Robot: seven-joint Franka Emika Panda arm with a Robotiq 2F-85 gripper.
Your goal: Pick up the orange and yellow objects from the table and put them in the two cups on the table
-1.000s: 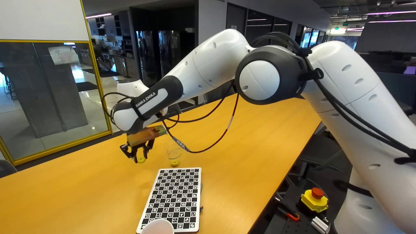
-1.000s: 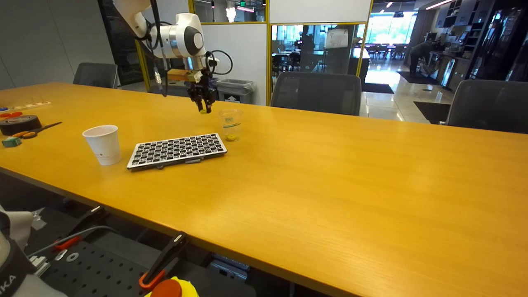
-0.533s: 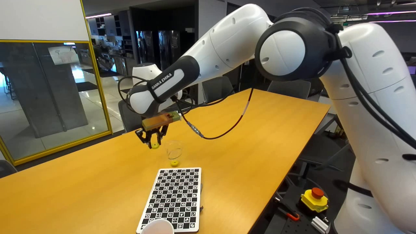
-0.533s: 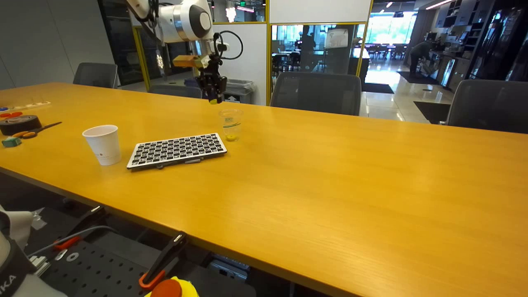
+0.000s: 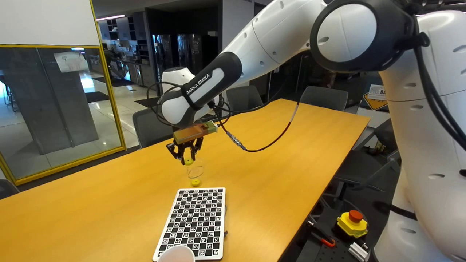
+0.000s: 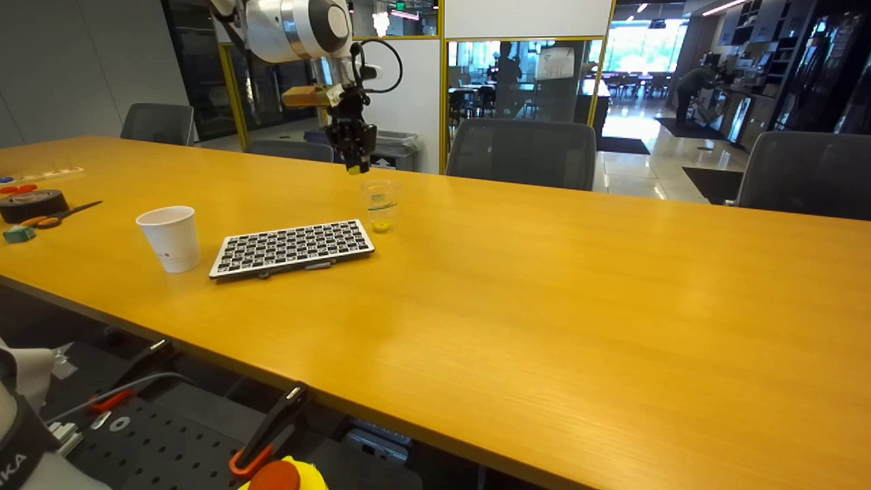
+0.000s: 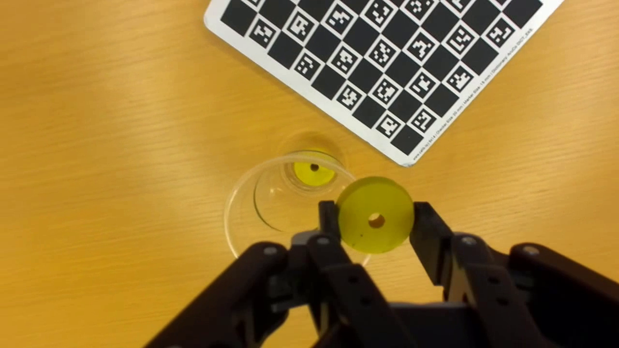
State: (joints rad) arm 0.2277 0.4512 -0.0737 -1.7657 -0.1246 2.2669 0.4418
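My gripper (image 7: pixel 375 215) is shut on a yellow disc (image 7: pixel 370 195) with a small centre hole, held by its sides. It is in the air near the clear tumbler's rim. In the wrist view the disc overlaps the right part of the tumbler's rim (image 7: pixel 227 212). The gripper also shows in both exterior views (image 5: pixel 188 160) (image 6: pixel 356 169). The tumbler (image 6: pixel 381 197) stands upright on the table (image 6: pixel 544 306). Another yellow disc (image 7: pixel 309 178) lies at its bottom. The white cup (image 6: pixel 170 238) stands upright, and its top shows in an exterior view (image 5: pixel 177 254).
A black-and-white checkered mat (image 6: pixel 292 248) lies between the cups. At the table's far left are red-orange round pieces (image 6: pixel 26 189), a black tape roll (image 6: pixel 33 205), scissors (image 6: pixel 51 220) and a green block (image 6: pixel 19 235). Chairs (image 6: pixel 520 153) stand behind the table.
My gripper has risen and moved right in both exterior views, closer to the clear tumbler, with the yellow disc still held. The tumbler, white cup and mat have not moved.
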